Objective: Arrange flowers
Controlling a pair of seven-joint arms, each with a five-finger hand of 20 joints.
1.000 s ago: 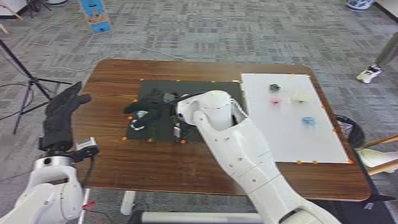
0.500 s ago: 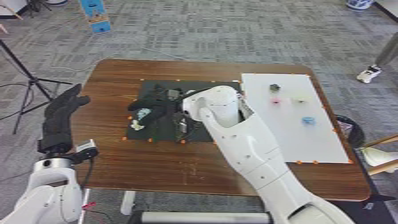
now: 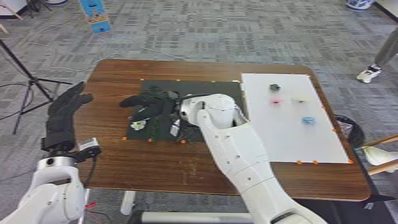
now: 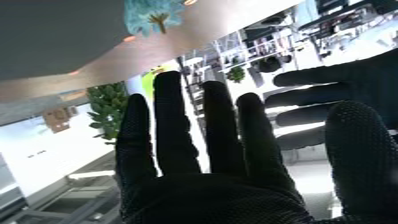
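Grey carpet surrounds the brown wooden tabletop (image 3: pixel 151 167), and from my remote station I see two flat work areas on it: one black mat (image 3: pixel 200 90) and one white sheet (image 3: pixel 284 142). On the white sheet I count four small pieces, set apart from one another: one pink flower (image 3: pixel 276 101), one cream flower (image 3: pixel 300 99), one blue flower (image 3: pixel 308 120) and one dark clump (image 3: pixel 274 87), too small for me to make out its form. The cream one sits just beside the pink; the blue one lies well apart from the dark one. On the black mat, near its left front corner, I count one more, a pale flower (image 3: pixel 139 124), whitish with a touch of yellow-green. My right wrist view gives me one light blue flower (image 4: pixel 153 17), ruffled, with many soft overlapping petals and a thin brownish stem; I can't say for certain that it's the pale one. My right hand (image 3: pixel 155 101) is over the black mat, and the wrist view shows me that right hand (image 4: pixel 213 197) open, straight fingers a little apart, thumb well out. My left hand (image 3: pixel 62 112) is just beyond the tabletop's left edge, its fingers extended.
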